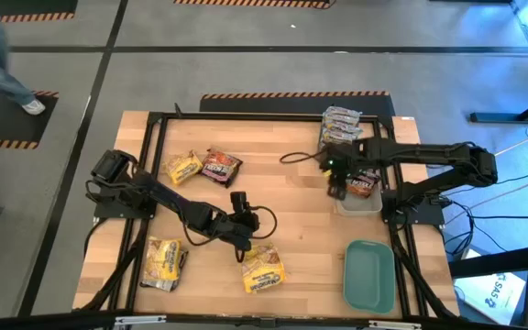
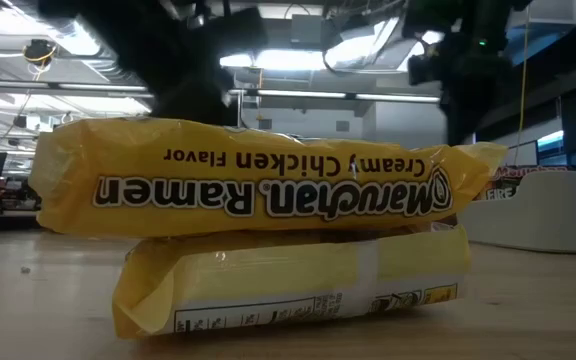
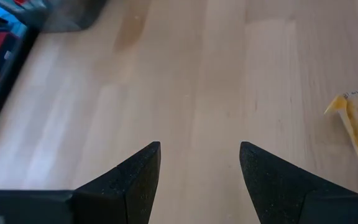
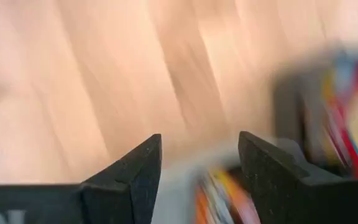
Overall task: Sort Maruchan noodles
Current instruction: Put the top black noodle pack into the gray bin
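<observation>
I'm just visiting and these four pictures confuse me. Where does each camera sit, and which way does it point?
High: overhead, looking straight down on the table; both arms show, left claw and right claw.
Low: at tabletop height, facing two stacked yellow noodle packets; dark arms blur above.
Left wrist: on the left arm, looking past its open claw at bare wood.
Right wrist: on the right arm, past its claw, blurred.
Shared: the high view also shows those yellow noodle packets.

The setting appears to be an industrial robotics lab; grey floor carries black-and-yellow hazard tape; ceiling strip lights and exposed ducting show overhead; a wooden table sits within a black frame.
</observation>
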